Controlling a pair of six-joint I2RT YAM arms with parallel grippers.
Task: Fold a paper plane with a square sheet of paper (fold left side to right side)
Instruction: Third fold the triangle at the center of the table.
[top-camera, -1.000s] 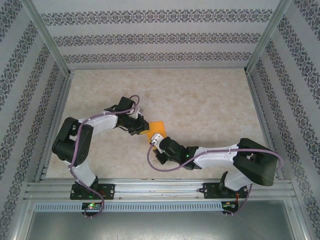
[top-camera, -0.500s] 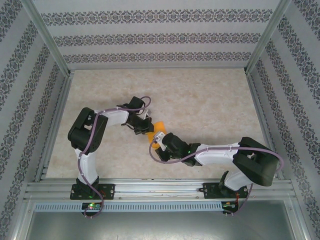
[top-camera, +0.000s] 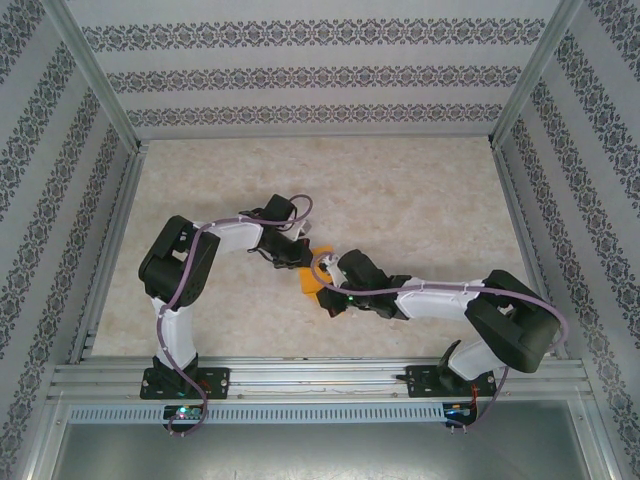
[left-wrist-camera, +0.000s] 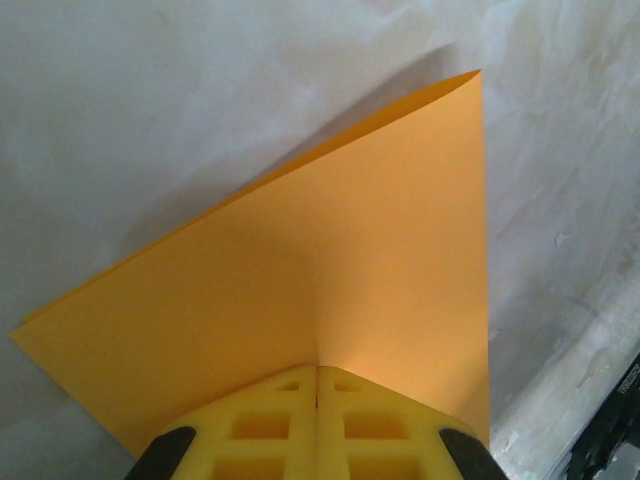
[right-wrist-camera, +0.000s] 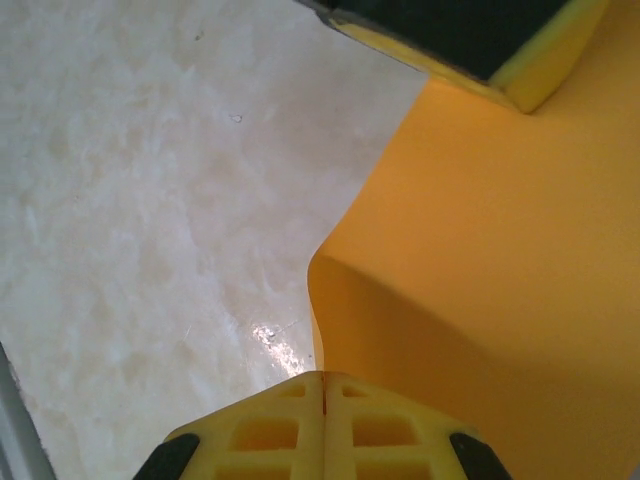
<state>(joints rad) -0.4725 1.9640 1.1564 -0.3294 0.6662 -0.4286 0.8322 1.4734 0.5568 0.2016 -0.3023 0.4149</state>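
You have both arms reaching in to meet near the middle of the marbled table (top-camera: 420, 190). The orange paper (top-camera: 311, 284) lies between the 2 wrists and is mostly covered by them from above. In your left wrist view, the left gripper (left-wrist-camera: 317, 372) has its 2 yellow fingers (left-wrist-camera: 270, 425) pressed together with no gap at the seam, pinching the near edge of the paper. From that pinch a soft crease runs up the sheet. The paper fans out as a doubled, angular shape, with 1 corner pointing up to the right and another low on the left, and a second layer shows along its upper-left edge. In your right wrist view, the right gripper (right-wrist-camera: 323, 378) is also closed tight on the paper. Its fingertips clamp a buckled edge where the sheet curls up off the table just left of the seam. The rest of the orange surface spreads to the right, and 1 yellow-and-black finger (right-wrist-camera: 545, 55) of the other gripper sits over its far part at the upper right. The bare tabletop fills the left of that view.
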